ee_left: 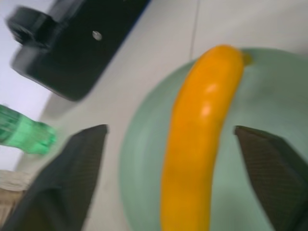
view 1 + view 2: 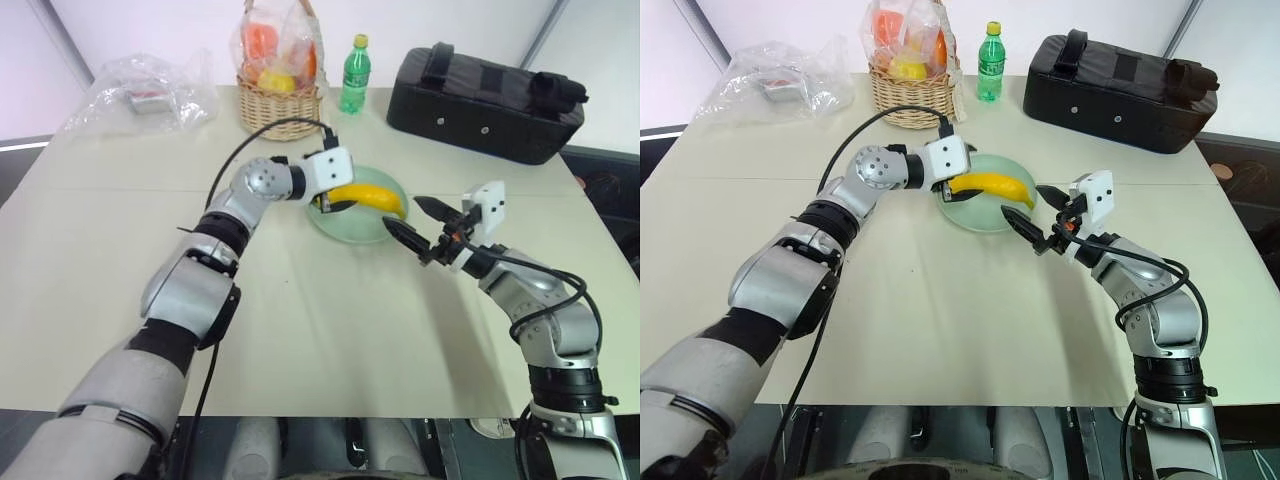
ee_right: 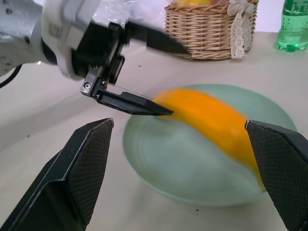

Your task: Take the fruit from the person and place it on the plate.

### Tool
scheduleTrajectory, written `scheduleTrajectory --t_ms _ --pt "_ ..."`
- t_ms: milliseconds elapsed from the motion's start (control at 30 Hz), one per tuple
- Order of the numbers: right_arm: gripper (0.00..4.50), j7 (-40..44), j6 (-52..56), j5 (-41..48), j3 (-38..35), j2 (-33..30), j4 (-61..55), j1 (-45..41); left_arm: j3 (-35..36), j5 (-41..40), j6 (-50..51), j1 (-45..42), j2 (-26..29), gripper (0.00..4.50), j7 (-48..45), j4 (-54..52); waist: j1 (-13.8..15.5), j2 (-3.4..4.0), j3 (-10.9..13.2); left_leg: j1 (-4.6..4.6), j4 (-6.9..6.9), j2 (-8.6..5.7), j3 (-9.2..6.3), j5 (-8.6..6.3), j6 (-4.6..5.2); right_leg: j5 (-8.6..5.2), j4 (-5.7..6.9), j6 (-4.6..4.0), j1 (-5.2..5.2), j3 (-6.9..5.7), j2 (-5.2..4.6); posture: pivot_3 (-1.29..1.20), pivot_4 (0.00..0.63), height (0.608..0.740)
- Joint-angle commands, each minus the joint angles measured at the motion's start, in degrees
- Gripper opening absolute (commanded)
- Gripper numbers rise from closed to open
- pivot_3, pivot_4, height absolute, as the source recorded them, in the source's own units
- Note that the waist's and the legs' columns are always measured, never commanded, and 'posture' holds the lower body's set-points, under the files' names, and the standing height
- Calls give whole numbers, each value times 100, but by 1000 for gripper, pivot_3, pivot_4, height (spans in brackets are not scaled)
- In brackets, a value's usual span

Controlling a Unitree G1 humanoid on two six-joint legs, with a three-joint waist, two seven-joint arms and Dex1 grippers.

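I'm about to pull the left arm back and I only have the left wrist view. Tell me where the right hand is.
Observer: The right hand is open and sits at the plate's rim on the robot's right, pointing toward the banana.
Operator: Report what stands beyond the plate.
Observer: A wicker basket of bagged fruit, just left of the green bottle.
Operator: Name anything on the far left.
Observer: A crumpled clear plastic bag lies at the table's far left corner.

Banana [image 1: 197, 144] blurred, its near end cut off.
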Motion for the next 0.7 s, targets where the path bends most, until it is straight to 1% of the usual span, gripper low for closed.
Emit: scheduleTrajectory --t_ms 33,133,200,300,400,467,567,700 --pt "4500 -24 -148 18 -131 21 -207 -19 398 -194 -151 -212 28 4481 190 -11 0 0 0 0 0 0 0 0 0 0 0 0 0 0 0 0 150 740" --pt "4500 -18 -171 7 -111 19 -123 -94 1466 -1282 536 -370 -64 4481 -39 -123 -10 0 0 0 1 0 0 0 0 0 2 0 0 -1 0 0 150 740" --pt "4500 -3 -179 -3 -108 8 -64 -156 2140 -1947 1074 -435 -12 4481 -120 -317 -18 0 0 0 2 1 -1 0 0 0 3 0 0 -1 1 0 150 740" --pt "4500 30 -192 -11 -127 -22 -1 -205 2649 -2512 1873 -238 209 4481 -413 -911 -54 0 0 1 2 2 -2 0 0 0 6 0 0 -1 1 0 150 740" --pt "4500 92 -217 -20 -148 -54 144 -289 2872 -3035 3057 695 578 4481 -511 -2734 -139 7 -4 4 0 3 -4 1 -1 0 11 1 0 0 1 0 150 740" --pt "4500 129 -235 -29 -140 -59 227 -341 2938 -3327 3814 1264 713 4481 -358 -3886 -180 8 -4 8 -1 7 -2 2 -3 0 11 0 1 4 1 0 150 740" --pt "4500 210 -272 -51 -81 -57 393 -466 3208 -3833 4966 2271 970 4481 150 -5750 -159 8 -4 6 2 9 -7 5 -9 1 16 -1 1 2 3 0 150 740" --pt "4500 317 -335 -102 -67 -49 636 -625 3695 -4298 5942 3325 1097 4481 1092 -7496 -124 8 -4 5 14 10 -7 6 -10 1 26 -1 2 4 -4 0 150 740"
